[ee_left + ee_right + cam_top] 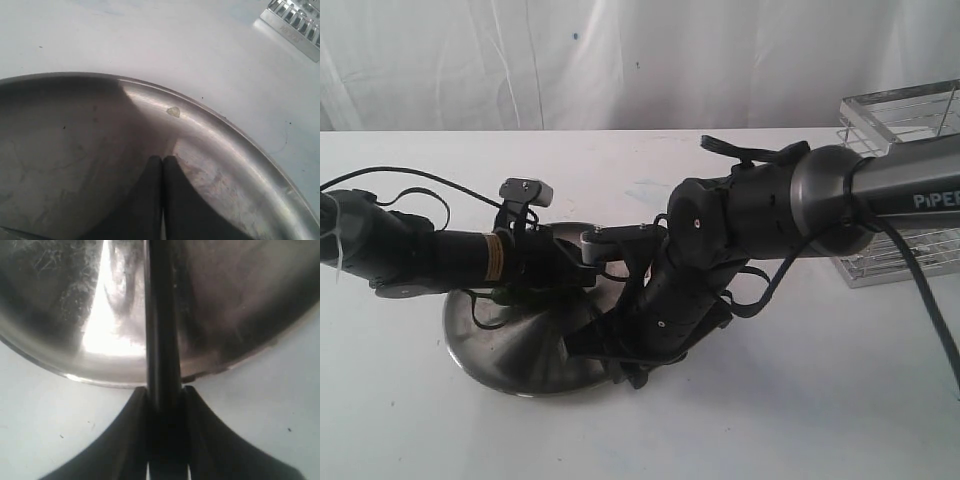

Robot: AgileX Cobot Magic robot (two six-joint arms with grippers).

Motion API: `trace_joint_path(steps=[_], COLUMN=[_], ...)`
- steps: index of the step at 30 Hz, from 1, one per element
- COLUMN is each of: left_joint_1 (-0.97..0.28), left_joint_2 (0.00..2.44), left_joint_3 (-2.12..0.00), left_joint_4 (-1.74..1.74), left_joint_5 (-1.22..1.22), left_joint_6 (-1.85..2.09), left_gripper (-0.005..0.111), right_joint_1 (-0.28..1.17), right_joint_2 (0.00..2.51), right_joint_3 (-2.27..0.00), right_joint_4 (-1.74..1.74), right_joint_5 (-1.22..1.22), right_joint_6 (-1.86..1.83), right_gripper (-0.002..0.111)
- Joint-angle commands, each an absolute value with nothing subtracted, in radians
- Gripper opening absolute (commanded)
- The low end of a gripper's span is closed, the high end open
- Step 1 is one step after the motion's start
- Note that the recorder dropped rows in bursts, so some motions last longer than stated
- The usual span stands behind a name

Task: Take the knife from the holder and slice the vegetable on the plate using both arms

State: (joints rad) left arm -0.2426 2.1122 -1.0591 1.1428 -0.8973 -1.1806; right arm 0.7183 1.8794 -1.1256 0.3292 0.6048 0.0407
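- Exterior view: two dark arms hung over a round stainless-steel plate [510, 350] that sat on the white bench [800, 400]; the left arm [430, 255] extended from the left edge and the right arm [880, 195], marked "PiPER" on its grey link, from the right
- The wire holder [890, 120] stood on the bench at the far right, behind the right arm and well apart from the plate
- Left wrist view: the left tool [162, 162] was closed, its two dark fingers pressed together with nothing seen between them, the tips low over the plate's inner surface near the rim
- A tiny pale-green cut piece [173, 112] lay on the plate's sloping edge, near the fingertips but apart from them
- A corner of the holder showed on the bench beyond the plate
- Right wrist view: the right tool [163, 395] gripped the knife [162, 330], one finger on each side of its dark length
- The knife ran straight out from the fingers, across the plate's rim and over its shiny inside; the fingers themselves were over the bench just outside the rim
- Whether the knife touched the plate could not be told
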Motion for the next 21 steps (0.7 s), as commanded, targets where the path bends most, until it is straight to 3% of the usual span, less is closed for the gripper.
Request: trace_joint_path(steps=[1, 10, 21], left_joint_1=[-0.242, -0.242, -0.244], left_joint_2=[2.112, 2.039, 2.039], left_joint_3=[-1.048, -1.046, -0.997], left_joint_4=[1.126, 1.199, 1.325], left_joint_5=[-0.948, -1.014, -0.845], left_joint_6=[-1.162, -1.179, -1.265], left_gripper=[0.001, 0.001, 0.000], right_joint_1=[0.717, 0.717, 0.717], right_joint_2=[1.877, 1.877, 1.877], right_joint_3=[-1.127, -1.127, -1.127], right_joint_4=[0.320, 0.320, 0.324], right_joint_5=[0.586, 0.588, 0.586], right_joint_6=[0.054, 0.055, 0.061], right_gripper=[0.000, 0.000, 0.000])
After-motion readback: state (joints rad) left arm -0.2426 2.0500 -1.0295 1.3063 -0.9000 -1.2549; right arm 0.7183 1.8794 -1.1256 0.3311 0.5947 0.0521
